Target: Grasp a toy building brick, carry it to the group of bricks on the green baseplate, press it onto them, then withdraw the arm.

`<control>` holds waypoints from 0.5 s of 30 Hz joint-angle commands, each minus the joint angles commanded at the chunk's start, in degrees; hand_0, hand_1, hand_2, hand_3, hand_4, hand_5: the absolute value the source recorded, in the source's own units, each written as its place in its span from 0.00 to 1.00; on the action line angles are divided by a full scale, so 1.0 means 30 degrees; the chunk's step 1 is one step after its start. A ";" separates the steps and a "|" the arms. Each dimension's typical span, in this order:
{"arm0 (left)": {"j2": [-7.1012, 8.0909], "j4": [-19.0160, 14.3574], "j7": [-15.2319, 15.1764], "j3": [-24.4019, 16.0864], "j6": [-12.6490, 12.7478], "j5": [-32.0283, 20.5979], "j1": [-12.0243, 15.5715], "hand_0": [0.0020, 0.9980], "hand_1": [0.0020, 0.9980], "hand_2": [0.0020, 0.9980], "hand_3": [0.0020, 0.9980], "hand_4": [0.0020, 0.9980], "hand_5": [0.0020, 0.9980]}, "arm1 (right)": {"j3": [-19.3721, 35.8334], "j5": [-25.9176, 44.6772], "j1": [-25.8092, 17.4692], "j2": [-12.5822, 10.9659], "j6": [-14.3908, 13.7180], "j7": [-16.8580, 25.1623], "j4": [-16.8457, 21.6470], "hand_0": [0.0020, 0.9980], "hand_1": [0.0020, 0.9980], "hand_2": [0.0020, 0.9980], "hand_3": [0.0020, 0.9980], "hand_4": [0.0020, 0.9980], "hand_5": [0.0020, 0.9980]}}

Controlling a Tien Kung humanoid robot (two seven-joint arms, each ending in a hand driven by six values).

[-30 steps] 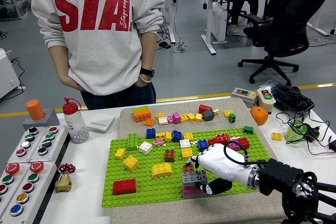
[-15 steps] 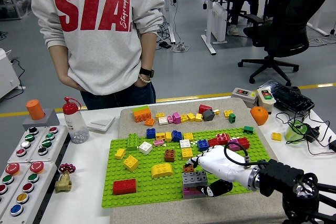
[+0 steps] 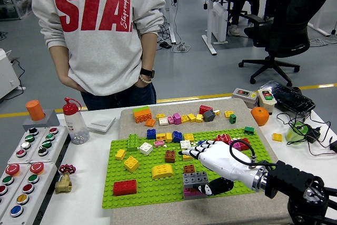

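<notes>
The green baseplate lies mid-table with loose bricks on it: a red one, a yellow arch, a brown one. Near its front edge stands a small group: a grey brick over a pink one, with an orange-brown brick just behind. My right hand, white with a black thumb, comes in from the lower right. Its fingers are spread above and behind the grey brick and hold nothing. The thumb lies beside the group on the right.
More bricks lie on the beige mat behind the baseplate. Button panels, a brass valve, a bottle and an orange cup stand at left. An orange ball and cables are at right. A person stands at the far side.
My right hand's fingers have lifted off the grey brick and spread, moving up and toward the plate's far side. The grey brick stays on the group.
</notes>
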 joint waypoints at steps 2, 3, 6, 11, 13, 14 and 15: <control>-0.0008 -0.0003 0.0011 -0.0015 -0.0001 0.0020 0.0027 0.63 0.59 0.61 0.40 0.30 0.94 | -0.0153 -0.0122 -0.0159 -0.0202 -0.0816 -0.0029 0.0288 0.72 0.73 0.75 0.77 0.66 0.33; -0.0013 -0.0004 0.0016 -0.0018 -0.0002 0.0028 0.0042 0.63 0.59 0.61 0.40 0.30 0.94 | -0.0221 -0.0139 -0.0232 -0.0293 -0.1131 0.0049 0.0421 0.72 0.73 0.75 0.77 0.66 0.33; -0.0028 -0.0008 0.0030 -0.0033 -0.0003 0.0050 0.0076 0.63 0.59 0.61 0.40 0.30 0.94 | -0.0406 -0.0191 -0.0422 -0.0550 -0.2370 0.0414 0.0763 0.63 0.66 0.64 0.62 0.47 0.26; -0.0038 -0.0007 0.0028 -0.0039 -0.0004 0.0044 0.0111 0.63 0.59 0.61 0.40 0.30 0.94 | -0.0612 -0.0560 -0.0575 -0.0826 -0.3082 0.1202 0.0939 0.62 0.65 0.63 0.60 0.45 0.26; -0.0040 -0.0006 0.0027 -0.0036 -0.0010 0.0046 0.0119 0.63 0.59 0.61 0.40 0.30 0.94 | -0.0704 -0.0804 -0.0601 -0.0873 -0.3058 0.1403 0.0904 0.62 0.65 0.63 0.60 0.45 0.26; -0.0041 -0.0005 0.0024 -0.0032 -0.0013 0.0044 0.0123 0.63 0.59 0.61 0.40 0.30 0.94 | -0.0744 -0.0910 -0.0611 -0.0887 -0.3028 0.1483 0.0880 0.62 0.65 0.63 0.60 0.45 0.26; -0.0042 -0.0005 0.0024 -0.0032 -0.0015 0.0044 0.0127 0.63 0.59 0.61 0.40 0.30 0.94 | -0.0800 -0.1005 -0.0621 -0.0893 -0.2979 0.1562 0.0846 0.62 0.65 0.63 0.60 0.45 0.26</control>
